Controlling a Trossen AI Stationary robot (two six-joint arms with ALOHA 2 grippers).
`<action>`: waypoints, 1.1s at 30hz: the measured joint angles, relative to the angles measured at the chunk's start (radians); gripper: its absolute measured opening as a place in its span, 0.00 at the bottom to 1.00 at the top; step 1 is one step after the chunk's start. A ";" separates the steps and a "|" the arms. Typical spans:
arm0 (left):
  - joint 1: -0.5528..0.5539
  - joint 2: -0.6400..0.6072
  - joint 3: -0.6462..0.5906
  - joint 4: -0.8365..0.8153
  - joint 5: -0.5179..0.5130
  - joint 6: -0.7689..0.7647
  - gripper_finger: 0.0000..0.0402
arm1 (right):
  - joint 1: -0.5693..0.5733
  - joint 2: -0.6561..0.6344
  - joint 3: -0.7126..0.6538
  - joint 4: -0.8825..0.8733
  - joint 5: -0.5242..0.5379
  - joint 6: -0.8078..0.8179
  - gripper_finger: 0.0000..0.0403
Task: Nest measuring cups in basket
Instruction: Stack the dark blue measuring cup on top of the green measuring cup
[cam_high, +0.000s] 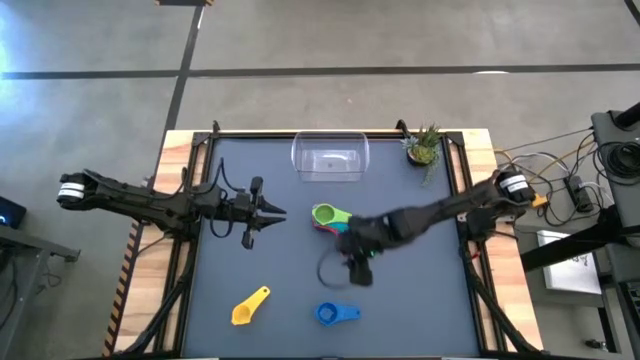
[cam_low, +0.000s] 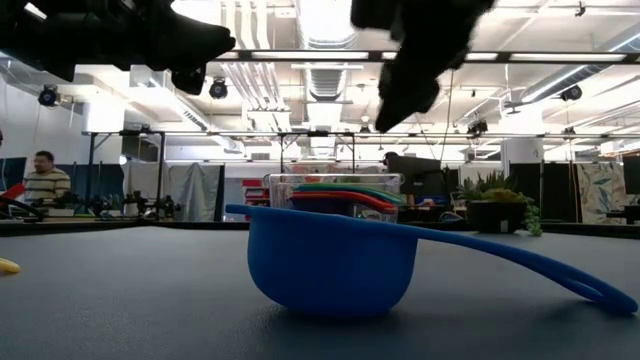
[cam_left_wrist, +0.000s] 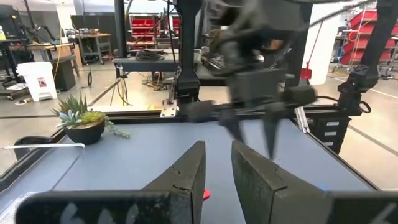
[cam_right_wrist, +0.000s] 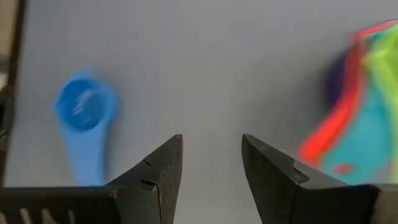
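A stack of measuring cups (cam_high: 329, 217), green on top of red, teal and purple ones, sits on the table's middle (cam_right_wrist: 357, 106); it also shows in the low view (cam_low: 340, 194). The blue cup (cam_high: 337, 313) (cam_low: 330, 262) (cam_right_wrist: 81, 115) and the yellow cup (cam_high: 250, 306) lie apart near the table's near edge, each resting on its bowl. The clear basket (cam_high: 330, 158) stands at the far edge. My right gripper (cam_high: 358, 270) (cam_right_wrist: 211, 138) hovers open above bare table, between the stack and the blue cup. My left gripper (cam_high: 272, 212) (cam_left_wrist: 219, 146) waits nearly closed, left of the stack.
A small potted plant (cam_high: 425, 148) (cam_left_wrist: 84, 121) stands at the far right corner beside the basket. A raised black frame (cam_high: 190, 200) runs round the dark table top. Bare table lies between the yellow cup and my left gripper.
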 joint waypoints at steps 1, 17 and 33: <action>0.000 0.000 0.000 0.000 0.000 0.000 0.15 | 0.032 0.007 -0.004 0.008 0.015 0.023 0.38; 0.000 0.014 0.000 -0.003 0.000 -0.012 0.15 | 0.220 0.168 -0.014 0.166 0.097 0.161 0.65; 0.000 0.039 0.000 0.000 0.001 -0.031 0.15 | 0.301 0.293 0.085 0.171 0.073 0.264 0.91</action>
